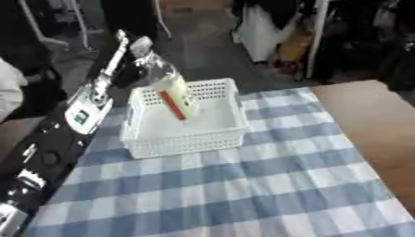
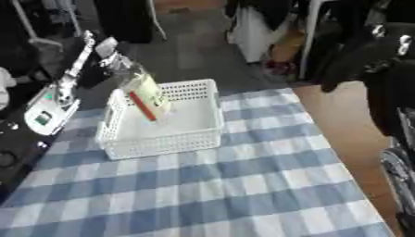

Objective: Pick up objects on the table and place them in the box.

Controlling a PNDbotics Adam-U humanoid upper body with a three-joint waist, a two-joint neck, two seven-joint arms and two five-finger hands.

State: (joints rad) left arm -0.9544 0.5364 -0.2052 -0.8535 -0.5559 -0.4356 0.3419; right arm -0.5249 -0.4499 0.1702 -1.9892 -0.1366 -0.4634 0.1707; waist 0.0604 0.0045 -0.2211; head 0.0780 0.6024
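Note:
A clear plastic bottle [image 1: 168, 82] with a pale yellow label and a red stripe hangs tilted over the white mesh basket [image 1: 212, 138]. Its cap points up and to the far left, and its base dips inside the basket's left half. My left arm runs up the left edge of the table, and my left hand [image 1: 128, 73] holds the bottle's upper part from the left. In the right eye view a dark shape with silver spots, apparently my right hand [image 2: 339, 76], hangs off the table's far right, away from the basket.
The basket stands at the far left of a blue and white checked cloth [image 1: 243, 185]. Bare brown tabletop [image 1: 369, 120] shows to the right. Dark clutter and a chair stand on the floor beyond the table's far edge.

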